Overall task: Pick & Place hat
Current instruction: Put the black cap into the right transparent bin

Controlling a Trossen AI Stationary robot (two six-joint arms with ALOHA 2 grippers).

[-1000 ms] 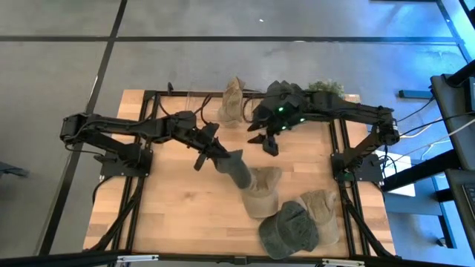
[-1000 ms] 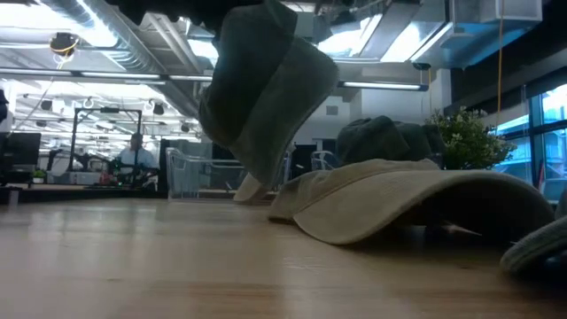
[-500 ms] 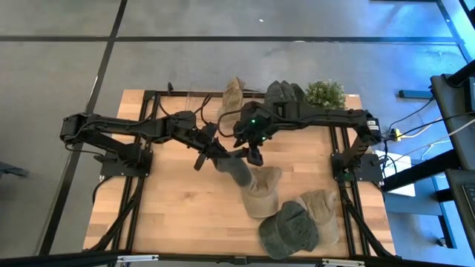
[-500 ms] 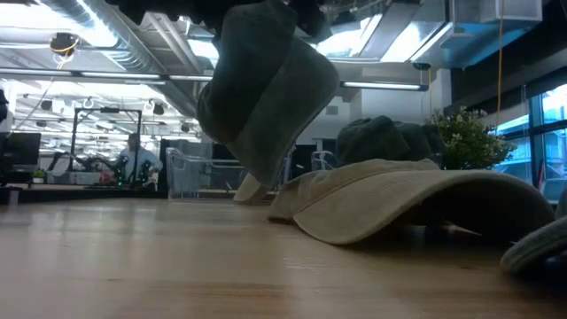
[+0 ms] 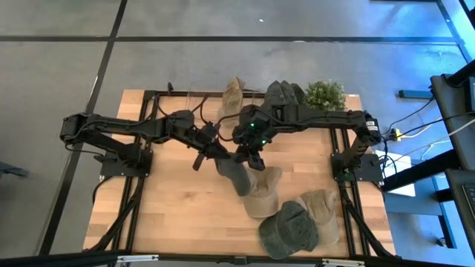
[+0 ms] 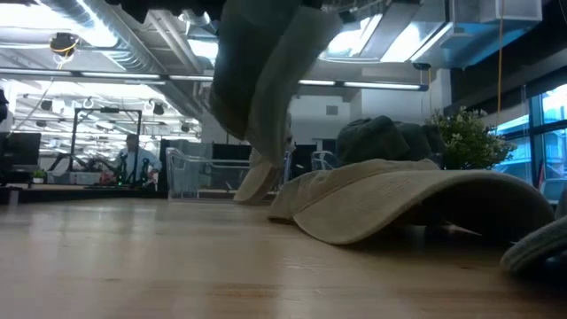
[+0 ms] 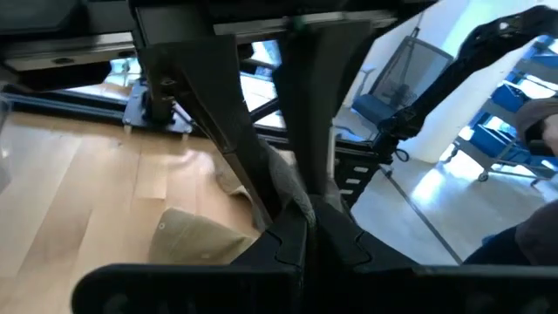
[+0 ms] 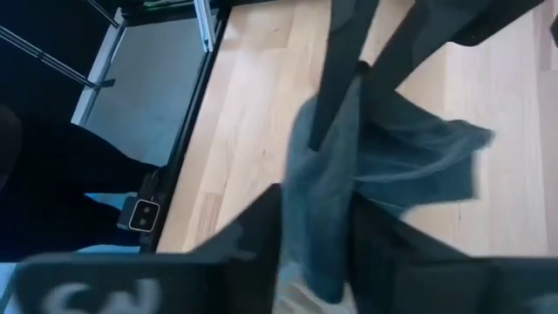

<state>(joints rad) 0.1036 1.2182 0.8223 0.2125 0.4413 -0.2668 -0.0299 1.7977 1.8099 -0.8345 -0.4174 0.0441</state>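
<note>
Two robot arms meet over mid-table, sharing one dark grey-green hat [image 5: 236, 175] that hangs clear of the wooden table [image 5: 178, 215]. Landmark: a tan cap [image 5: 261, 194] lying flat, w/ the held hat just beside it, toward the table's left and rear.

Left gripper [image 5: 220, 153] has its jaws pinched tight on the hat's upper edge. Right gripper [image 5: 247, 153] sits just beside it on the same hat; its wrist view shows cloth between the fingers [image 8: 257, 235], jaws narrow, seemingly gripping, tho how firmly is unclear.

Step, as judged: a mid-air handover or two-handed spreading of the hat, pick done, place not yet. Next move likely calls for the right grip to be sure before the left lets go, then carrying the hat off to wherever it's to be set.

Hat's long axis, from above, runs diagonally from the grippers down toward the tan cap; in the low view it hangs near vertical, folded, lower end pointing at the table. Other hats lie beyond the tan cap, near the front edge.
</note>
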